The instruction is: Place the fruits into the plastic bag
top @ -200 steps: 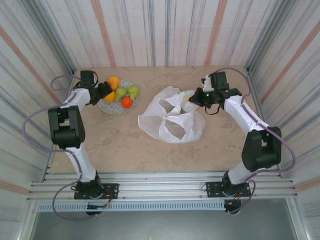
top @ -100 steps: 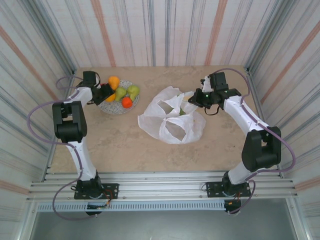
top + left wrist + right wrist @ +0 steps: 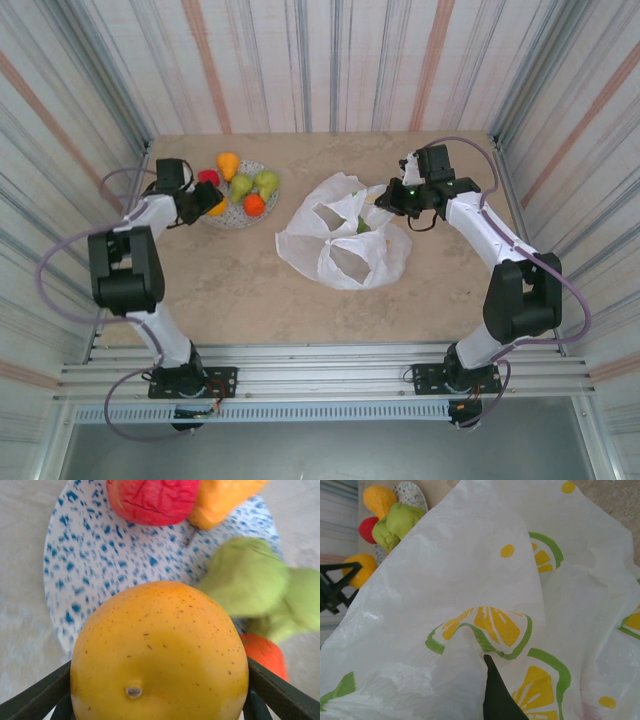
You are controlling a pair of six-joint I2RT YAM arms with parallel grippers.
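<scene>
Left jaws clasp a yellow-orange fruit [image 3: 159, 652] by the plate [image 3: 85, 555]; right jaws pinch the plastic bag [image 3: 470, 580] (likely holding its mouth open).

Striped walls [image 3: 330, 60], beige marbled tabletop [image 3: 250, 290]

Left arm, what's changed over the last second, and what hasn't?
The left gripper closed on the yellow-orange fruit at the plate's edge and drew back slightly, uncovering a red fruit. The right gripper stayed shut on the plastic bag; the bag and the green pears look unmoved.
</scene>
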